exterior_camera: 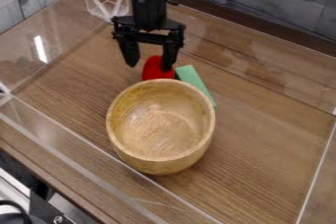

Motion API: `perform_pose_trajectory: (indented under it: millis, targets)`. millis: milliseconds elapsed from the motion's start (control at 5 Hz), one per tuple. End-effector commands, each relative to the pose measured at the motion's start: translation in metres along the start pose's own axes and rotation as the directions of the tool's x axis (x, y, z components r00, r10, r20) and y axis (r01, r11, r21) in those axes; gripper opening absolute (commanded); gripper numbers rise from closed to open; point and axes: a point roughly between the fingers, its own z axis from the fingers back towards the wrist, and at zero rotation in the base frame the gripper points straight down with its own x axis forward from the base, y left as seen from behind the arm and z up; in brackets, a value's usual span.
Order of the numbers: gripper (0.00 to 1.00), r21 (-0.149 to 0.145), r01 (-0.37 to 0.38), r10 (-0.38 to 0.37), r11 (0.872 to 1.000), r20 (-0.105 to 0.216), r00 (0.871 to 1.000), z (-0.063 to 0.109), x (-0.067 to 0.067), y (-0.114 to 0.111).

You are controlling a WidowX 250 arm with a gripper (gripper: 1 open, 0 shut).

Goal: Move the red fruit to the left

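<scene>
On the counter [79, 90], a wooden bowl [160, 125] stands nearest the camera. Just behind its rim lies the red fruit [157, 69], beside a green block [197, 83]. The tool [145, 53], fingers spread, hangs right above the fruit, holding nothing.

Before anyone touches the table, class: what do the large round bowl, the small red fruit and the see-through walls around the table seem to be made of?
Large round bowl: looks like pale turned wood with a matte finish; grain rings show inside.
Small red fruit: probably plastic or painted wood; uniform bright red, too small to say which.
See-through walls: clear acrylic or similar sheet, glossy; the tabletop shows through them and their edges catch the light.
</scene>
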Motion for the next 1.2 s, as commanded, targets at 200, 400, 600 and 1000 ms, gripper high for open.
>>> perform_pose_trajectory:
  millis: [200,400,600,1000]
  targets:
    - [1.00,-0.019,-0.005,0.006,1.000,0.072,0.997,0.009,0.011,0.003]
    - [1.00,-0.017,0.050,-0.049,0.999,0.071,0.996,0.001,0.008,-0.001]
    - [1.00,-0.019,0.100,-0.098,0.995,0.070,0.993,-0.003,0.004,-0.005]
    - [1.00,-0.022,0.299,-0.297,0.954,0.061,0.953,-0.007,0.002,-0.014]
